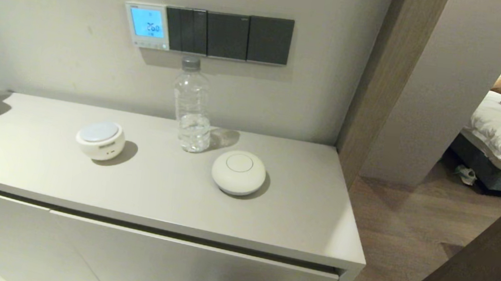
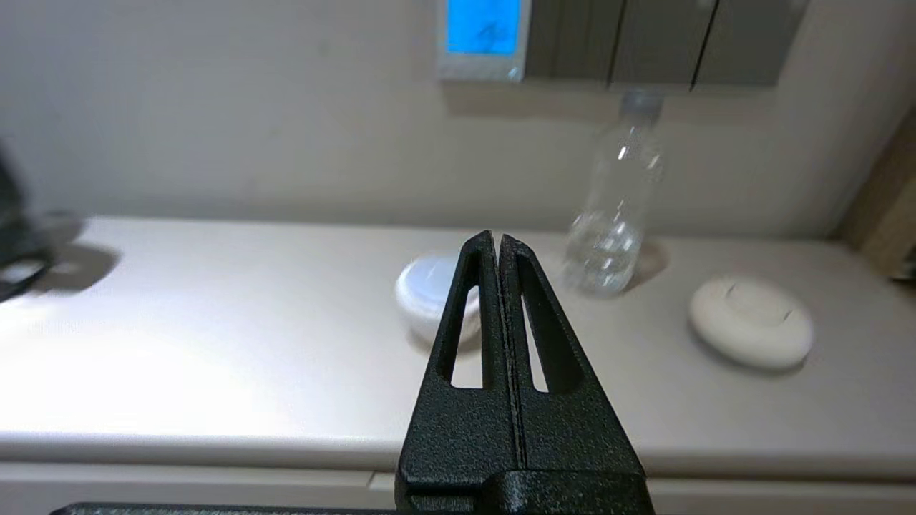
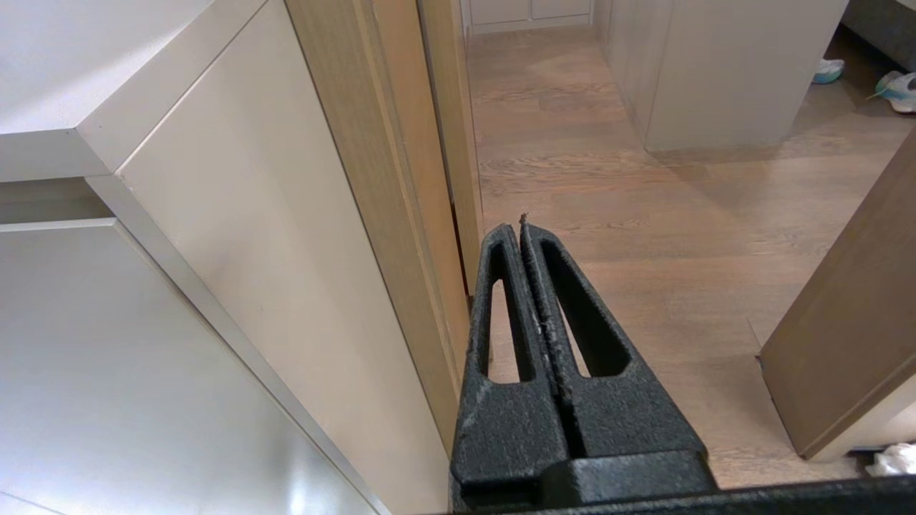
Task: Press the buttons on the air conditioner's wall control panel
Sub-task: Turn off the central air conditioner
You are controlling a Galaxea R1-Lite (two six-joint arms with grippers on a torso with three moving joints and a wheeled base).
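1. Left gripper (image 2: 499, 239) pressed together, hovering at the cabinet's (image 1: 269, 226) front edge, well short of the wall control panel (image 1: 147, 25).
2. Panel sits on the wall above the cabinet, screen lit blue; buttons (image 1: 149, 44) along its bottom edge.
3. My judgement: rise, aim closed tips at one key, push lightly.
4. Water bottle (image 1: 192, 106) just below the panel's right, white puck (image 1: 100, 139) beneath: steer clear.
5. Right gripper (image 3: 522, 227) shut, parked low beside the cabinet.

White thermostat (image 1: 147, 26) glows light blue on its screen, right beside three dark grey switch plates (image 1: 229, 36). On the pale grey desk (image 1: 156, 196) stand a clear bottle (image 1: 192, 106) with a grey cap and two white round devices (image 1: 238, 172). Both claws, left claw (image 2: 498, 239) and right claw (image 3: 520, 229), are matte black.
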